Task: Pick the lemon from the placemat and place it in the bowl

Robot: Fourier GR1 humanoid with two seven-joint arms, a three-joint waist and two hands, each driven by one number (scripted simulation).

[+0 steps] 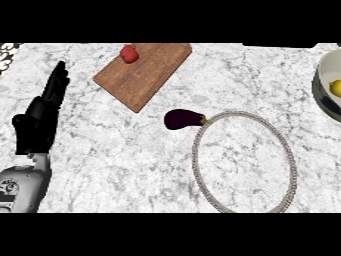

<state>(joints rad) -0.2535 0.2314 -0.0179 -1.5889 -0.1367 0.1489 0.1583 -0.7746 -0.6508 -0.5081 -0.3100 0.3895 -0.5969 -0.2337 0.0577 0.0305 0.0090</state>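
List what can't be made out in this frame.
- Right hand: not in the head view at all.
- Bowl: cut off by the right edge.
- Lemon in the bowl: a dark shape partly covers it; what that is can't be told.
- Left hand: open, resting at left.

I see a smooth marble counter (129, 165), a brown wood cutting board (142, 75), and a shiny bowl (326, 75) holding a smooth yellow lemon (340, 88).
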